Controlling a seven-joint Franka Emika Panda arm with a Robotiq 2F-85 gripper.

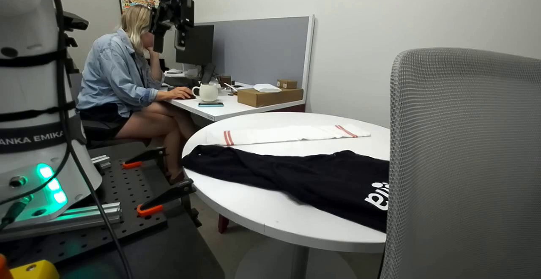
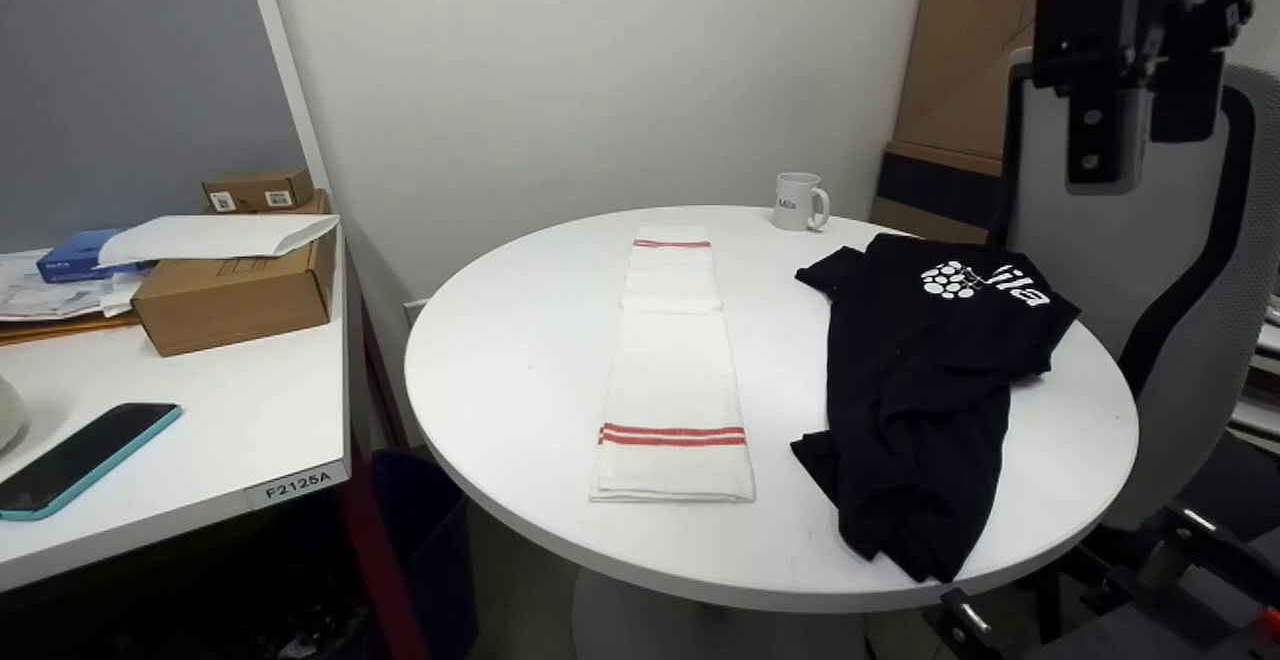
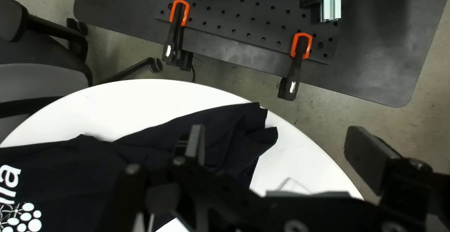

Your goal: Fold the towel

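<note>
The white towel, a narrow strip, lies on the round table, well below the gripper, whose fingers stand spread, holding nothing. The strip's long axis runs away from the gripper, so a descent probably starts at the near end, mostly hidden in the wrist view.

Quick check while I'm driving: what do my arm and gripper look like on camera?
The smooth, rounded white robot arm has black straps around it and a black cable running along it. A black band low on it reads ANKA EMIKA in white, cut off at the picture's edge; below, three oblong lights glow green. The black two-fingered gripper has blocky black fingers with round fasteners.
</note>
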